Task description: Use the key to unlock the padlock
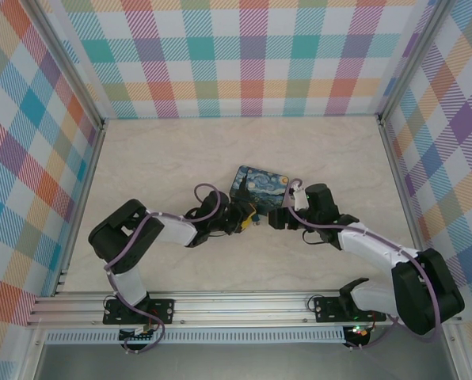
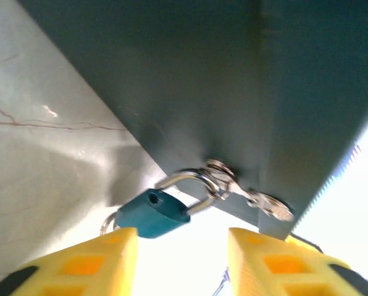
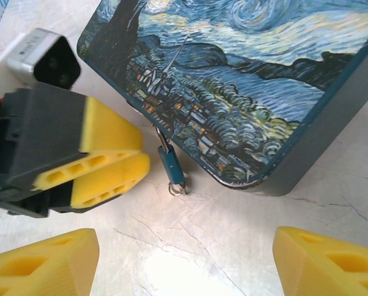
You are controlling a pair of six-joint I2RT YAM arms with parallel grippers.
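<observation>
A pale marbled table (image 1: 180, 158) is lying inside plaid walls (image 1: 252, 55), and both arms are reaching across it toward its middle. The left arm (image 1: 153, 233) is coming in from the left and the right arm (image 1: 378, 249) from the right, so their wrists are almost meeting just in front of a dark-blue tin (image 1: 264, 184) with a swirling night-sky print. The tin is lying flat on the table, lid up.

The right gripper (image 3: 187, 265) is hovering over the tin's near corner. Its yellow fingers (image 3: 42, 265) are spread wide to either side of the wrist view, and only bare table is showing between them. The left gripper (image 2: 181, 265) is pointing at the tin's dark side wall. Its fingers are parted too, with light showing through the gap and nothing clamped there.

The padlock (image 2: 153, 214), small and blue, is hanging by its metal shackle (image 2: 190, 182) from a fitting on the tin's side, just beyond the left fingertips and apart from them. In the right wrist view it is dangling at the tin's edge, beside the left gripper's yellow fingers, with its lower end near the table.

A tiny wire ring (image 3: 176, 189) is sitting at the padlock's lower end. It is possibly part of the key, though it is too small to tell.
</observation>
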